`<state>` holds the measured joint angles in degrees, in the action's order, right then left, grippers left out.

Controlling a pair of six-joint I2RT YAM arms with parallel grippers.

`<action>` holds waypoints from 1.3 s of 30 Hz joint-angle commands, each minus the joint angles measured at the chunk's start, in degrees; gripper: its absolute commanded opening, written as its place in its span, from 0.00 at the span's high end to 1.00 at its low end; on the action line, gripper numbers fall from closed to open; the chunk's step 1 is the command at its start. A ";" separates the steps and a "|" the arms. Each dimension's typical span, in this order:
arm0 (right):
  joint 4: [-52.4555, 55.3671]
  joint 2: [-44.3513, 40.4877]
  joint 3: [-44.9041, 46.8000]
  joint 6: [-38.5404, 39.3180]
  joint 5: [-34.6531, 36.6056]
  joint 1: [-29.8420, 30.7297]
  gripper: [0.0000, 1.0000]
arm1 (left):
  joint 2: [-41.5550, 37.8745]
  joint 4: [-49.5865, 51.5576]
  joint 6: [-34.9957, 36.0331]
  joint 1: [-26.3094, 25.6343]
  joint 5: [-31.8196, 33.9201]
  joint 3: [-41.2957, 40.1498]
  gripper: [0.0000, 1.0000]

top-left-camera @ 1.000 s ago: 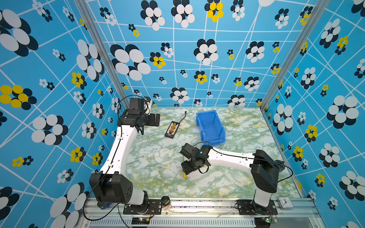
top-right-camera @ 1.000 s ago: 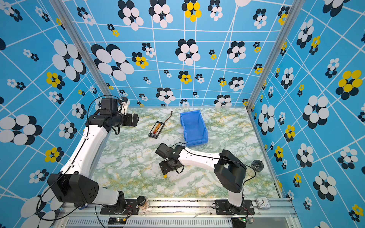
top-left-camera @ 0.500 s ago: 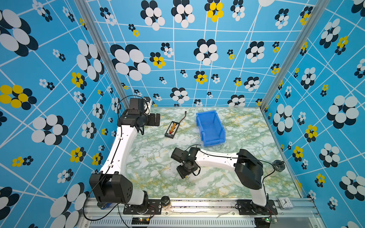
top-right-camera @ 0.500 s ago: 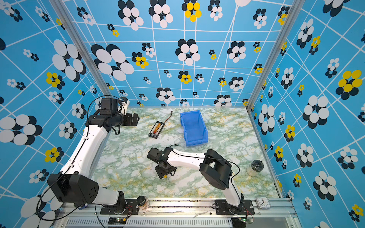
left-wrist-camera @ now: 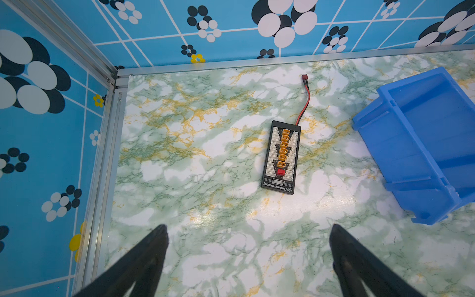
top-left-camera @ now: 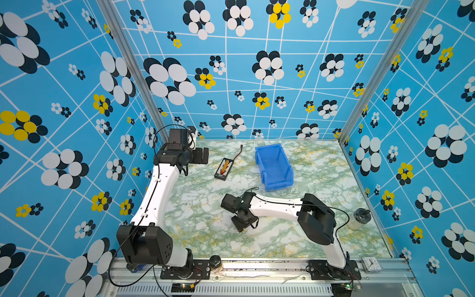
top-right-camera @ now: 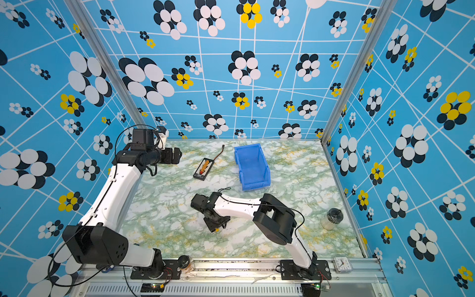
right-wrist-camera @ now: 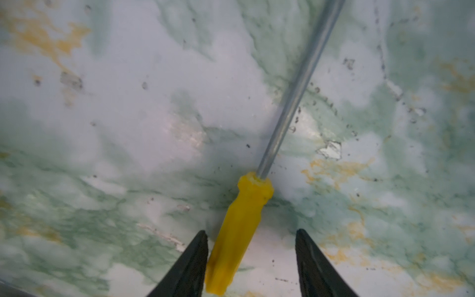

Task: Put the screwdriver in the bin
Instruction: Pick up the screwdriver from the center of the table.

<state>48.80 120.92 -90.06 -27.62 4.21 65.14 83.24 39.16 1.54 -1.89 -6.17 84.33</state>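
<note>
Screwdriver (right-wrist-camera: 239, 231) lies flat on the bench (top-left-camera: 200, 205), front middle, under the right wrist. The bin (top-left-camera: 277, 183) stands well apart from it, further back, low lip toward the arms, and as far as you can see it holds nothing. The right jaws are apart, astride the yellow handle near its butt end. One finger (right-wrist-camera: 191, 264) is touching or just beside the handle and the other stands clear, so nothing is clamped yet. The left jaws are apart and empty, above the back-left corner, near the board (left-wrist-camera: 281, 156). Risks, as judgement: the handle sits off-centre between the jaws, so on closing the far finger would likely shove it sideways, and it may roll or pivot out. You are also gripping the butt end, with the whole shaft ahead of the hold, so expect the tip to droop or swing on the lift. A drooping tip could catch the bin's wall or lip and push the bin, which looks light enough to slide. If you release too high, the tool may bounce out over the low lip. Count: one screwdriver, one bin, one board with one wire, one jar (top-left-camera: 358, 218) at the right edge, one clock (top-left-camera: 371, 264) at the front right, two arms.
</note>
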 commanded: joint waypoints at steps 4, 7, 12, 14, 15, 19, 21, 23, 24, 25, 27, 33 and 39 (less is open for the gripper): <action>2.54 1.07 -1.09 1.17 2.47 0.38 0.48 | -0.28 -1.11 0.76 0.24 -0.07 -0.41 0.01; 2.24 1.33 -1.06 1.16 1.92 0.42 0.52 | -0.36 -1.19 0.60 0.19 -0.24 -0.48 0.01; 1.79 1.30 -1.14 1.16 1.58 0.41 0.60 | -0.43 -1.12 0.57 0.22 -0.18 -0.51 0.01; 1.62 1.02 -0.86 1.07 2.08 0.42 0.63 | -0.53 -1.10 0.57 0.20 -0.17 -0.53 0.01; 1.41 0.88 -0.65 1.07 2.37 0.35 0.64 | -0.61 -1.11 0.57 0.22 -0.18 -0.49 0.01; 0.45 0.00 0.08 1.24 3.29 0.42 0.72 | -0.86 -1.07 0.48 0.12 -0.29 -0.31 0.01; 0.14 -0.16 0.14 1.36 3.48 0.42 0.78 | -0.98 -0.93 0.53 -0.02 -0.21 -0.18 0.01; -0.09 -0.42 0.29 1.58 3.64 0.42 0.80 | -1.11 -0.96 0.52 -0.02 -0.01 -0.05 0.01; -0.23 -0.54 0.20 1.57 3.75 0.41 0.80 | -1.23 -0.95 0.57 -0.02 0.09 -0.05 0.01; -0.44 -0.85 0.39 1.59 4.06 0.39 0.80 | -1.33 -0.93 0.57 -0.04 0.25 0.04 0.01; -1.01 -1.46 0.70 1.69 4.60 0.40 0.80 | -1.50 -1.04 0.74 -0.05 0.50 0.02 0.01; -1.42 -3.81 0.80 2.63 6.71 0.39 0.80 | -1.55 -1.28 1.75 -0.04 1.81 0.00 0.01; -0.76 -6.00 0.33 4.43 6.98 0.03 0.80 | -1.59 -1.36 2.19 -0.05 2.56 0.35 0.01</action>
<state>47.40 117.62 -89.84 -24.62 9.72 65.23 83.05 38.59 2.63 -1.89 -4.62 84.09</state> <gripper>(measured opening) 0.198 0.992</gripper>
